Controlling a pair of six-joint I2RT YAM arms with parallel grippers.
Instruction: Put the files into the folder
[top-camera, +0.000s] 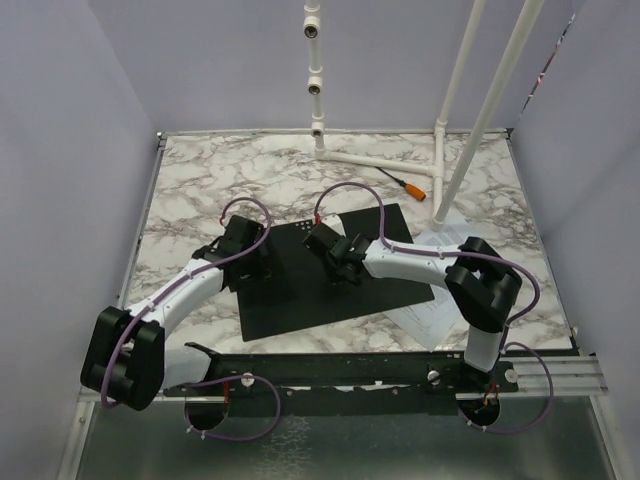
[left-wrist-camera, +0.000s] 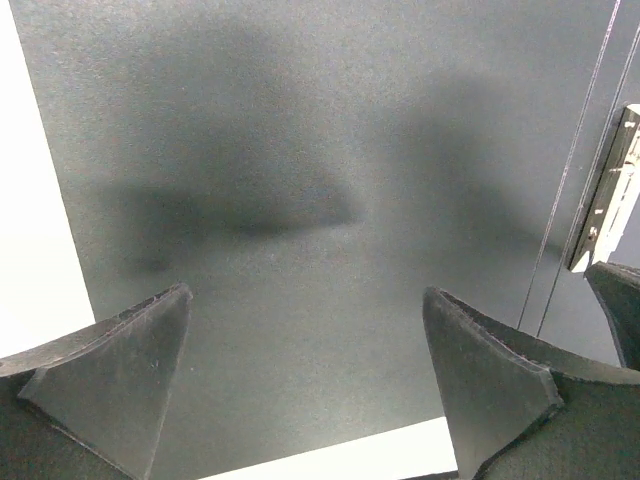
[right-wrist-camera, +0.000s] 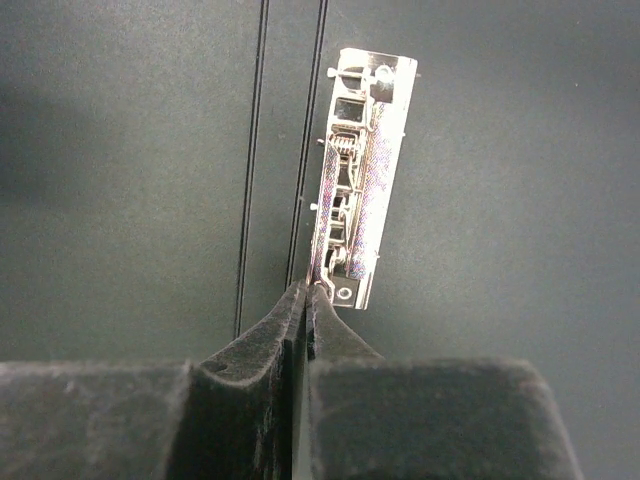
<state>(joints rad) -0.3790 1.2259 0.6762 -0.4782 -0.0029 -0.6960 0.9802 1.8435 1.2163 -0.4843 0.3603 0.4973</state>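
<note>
Black folder lies open; files just beyond its right edge

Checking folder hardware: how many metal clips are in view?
1: the metal clip on the open folder, beside its spine creases, with the right gripper at its near end. The arms may hide others.

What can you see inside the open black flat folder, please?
The folder holds only its silver metal spine clip, the shut right gripper at its end. No sheets show; white printed files lie beside it. The right arm and left arm cover parts of it.
</note>
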